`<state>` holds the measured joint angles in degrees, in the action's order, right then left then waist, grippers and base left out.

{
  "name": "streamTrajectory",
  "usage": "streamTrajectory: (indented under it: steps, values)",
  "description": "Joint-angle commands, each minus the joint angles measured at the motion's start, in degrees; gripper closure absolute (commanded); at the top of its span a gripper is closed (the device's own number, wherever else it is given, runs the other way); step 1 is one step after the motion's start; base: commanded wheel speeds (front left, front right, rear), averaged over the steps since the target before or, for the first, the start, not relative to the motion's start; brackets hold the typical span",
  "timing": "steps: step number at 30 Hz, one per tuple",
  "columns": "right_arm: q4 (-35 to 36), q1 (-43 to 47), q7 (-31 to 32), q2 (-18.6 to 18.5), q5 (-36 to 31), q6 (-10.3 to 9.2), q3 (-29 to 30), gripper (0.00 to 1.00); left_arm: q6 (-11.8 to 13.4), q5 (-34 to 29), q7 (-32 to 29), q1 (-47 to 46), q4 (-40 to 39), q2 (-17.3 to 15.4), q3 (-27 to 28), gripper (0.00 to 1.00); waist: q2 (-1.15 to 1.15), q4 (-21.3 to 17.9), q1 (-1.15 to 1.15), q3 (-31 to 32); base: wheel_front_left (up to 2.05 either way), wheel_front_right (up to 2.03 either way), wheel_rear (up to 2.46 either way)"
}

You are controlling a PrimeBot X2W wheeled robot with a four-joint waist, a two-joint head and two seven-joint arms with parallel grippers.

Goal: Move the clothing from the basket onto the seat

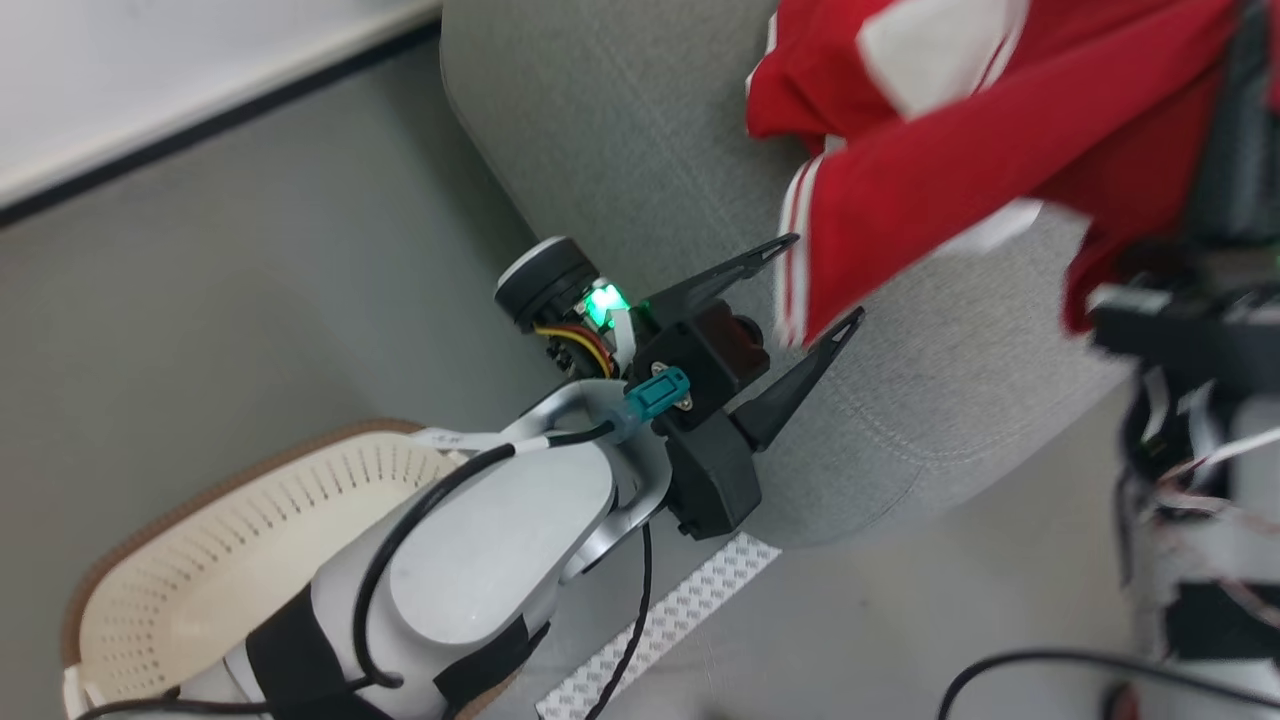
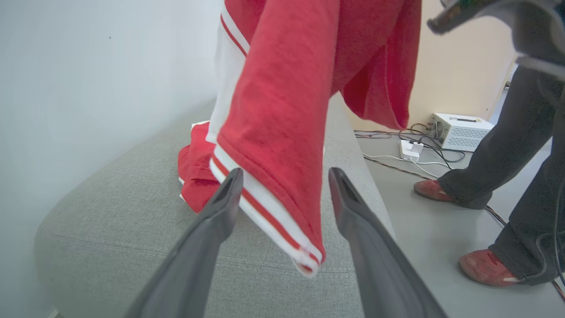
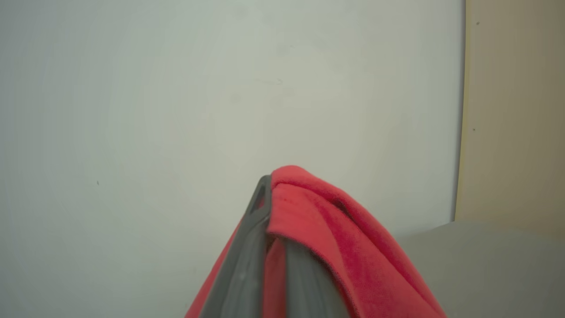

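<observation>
Mostly red garment (image 2: 282, 110) — white-striped, pinched in right gripper (image 3: 268, 205), left gripper (image 2: 284, 175) spread wide

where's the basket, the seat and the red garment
basket (image 1: 225, 545): head view, perforated inner wall
seat (image 1: 620, 150): head view, bare grey cushion top
red garment (image 2: 282, 110): left wrist view, hanging red sleeve
</observation>
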<state>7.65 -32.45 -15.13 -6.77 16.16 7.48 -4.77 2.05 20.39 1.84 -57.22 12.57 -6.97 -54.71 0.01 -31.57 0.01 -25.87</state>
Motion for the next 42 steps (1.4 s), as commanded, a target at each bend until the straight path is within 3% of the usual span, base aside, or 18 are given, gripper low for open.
streamTrajectory:
  steps: [1, 6, 14, 18, 25, 35, 42]
  values:
    - [0.41, -3.12, -0.08, -1.18, 0.43, 0.03, 1.51, 1.0, -0.56, -0.85, -1.02, -1.48, -0.65, -0.76, -0.46, 0.0, -0.01, 1.36, -0.01, -7.16, 0.0, 0.0, 0.0]
    - [0.37, -11.81, -0.09, -4.68, 2.78, 0.03, 8.47, 1.0, -1.66, -2.18, -3.8, -4.82, -3.03, -1.61, -1.4, 0.0, -0.01, 2.8, -0.01, -13.14, 0.0, 0.0, 0.0]
    - [-3.99, -24.47, -0.08, -14.4, 3.74, 0.03, 15.95, 1.0, -2.46, -3.95, -6.86, -8.97, -4.93, -3.06, -1.97, 0.0, -0.01, 4.68, -0.01, -20.27, 0.0, 0.0, 0.0]
    - [-7.64, -30.72, -0.08, -19.43, 4.72, 0.03, 17.21, 1.0, -2.57, -4.4, -7.98, -10.0, -6.35, -3.59, -2.44, 0.0, -0.01, 5.04, -0.01, -22.63, 0.0, 0.0, 0.0]
    - [-15.74, -34.74, -0.08, -23.86, 4.09, 0.02, 15.96, 1.0, -2.3, -4.69, -8.62, -10.35, -7.85, -3.52, -2.97, 0.0, -0.01, 5.8, -0.01, -24.79, 0.0, 0.0, 0.0]
    - [-44.02, -34.67, -0.08, -19.26, 3.29, 0.02, 11.46, 1.0, -1.94, -4.55, -9.85, -10.52, -8.81, -5.1, -3.28, 0.0, -0.01, 5.93, -0.01, -26.22, 0.0, 0.0, 0.0]
    - [-51.51, -35.54, -0.08, -14.57, 3.97, 0.02, 10.56, 1.0, -0.55, -4.15, -10.91, -8.41, -10.58, -7.53, -2.75, 0.0, -0.01, 4.5, -0.01, -25.56, 0.0, 0.0, 0.0]
